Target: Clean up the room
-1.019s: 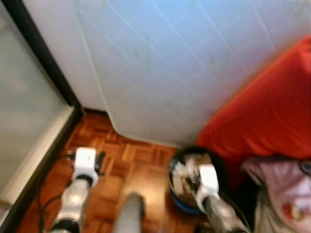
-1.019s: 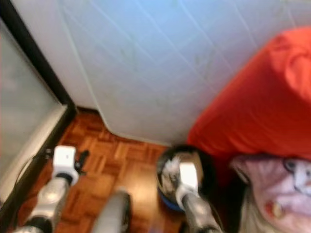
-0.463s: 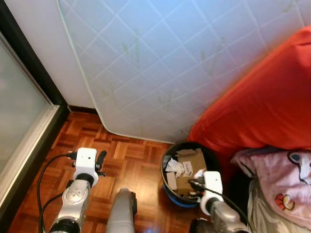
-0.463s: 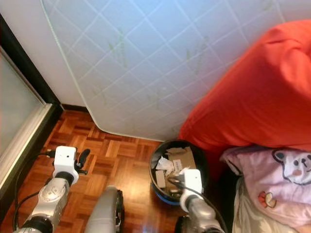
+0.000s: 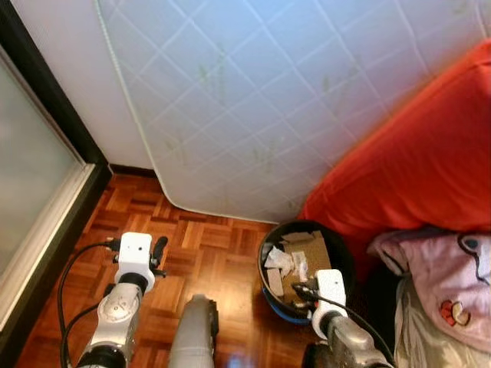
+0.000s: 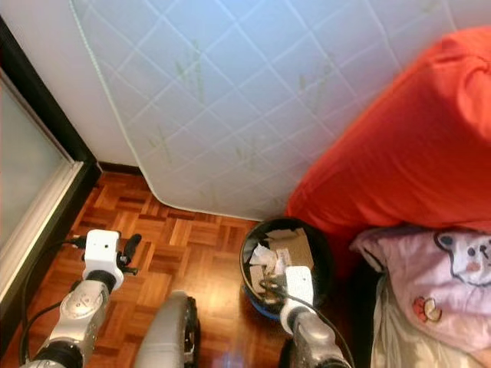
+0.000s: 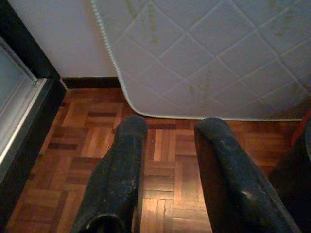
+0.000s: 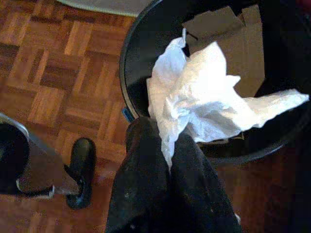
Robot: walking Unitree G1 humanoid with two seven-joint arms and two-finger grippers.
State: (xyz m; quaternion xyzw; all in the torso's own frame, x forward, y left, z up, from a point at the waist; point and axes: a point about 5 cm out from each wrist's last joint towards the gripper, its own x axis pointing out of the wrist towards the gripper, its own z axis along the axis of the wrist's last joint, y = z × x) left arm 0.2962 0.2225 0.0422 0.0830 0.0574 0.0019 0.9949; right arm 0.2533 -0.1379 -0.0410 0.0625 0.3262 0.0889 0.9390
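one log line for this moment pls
right gripper shut on white tissue | over black bin | left gripper open, idle

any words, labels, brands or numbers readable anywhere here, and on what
None can be read.
Cardboard in the black bin: no print legible.
Pink fabric: a cartoon picture, no words.
Mattress: faint green marks, too blurred to tell whether they are lettering.
White tissue held by the right gripper: blank.

Head stereo down; wrists along pincers
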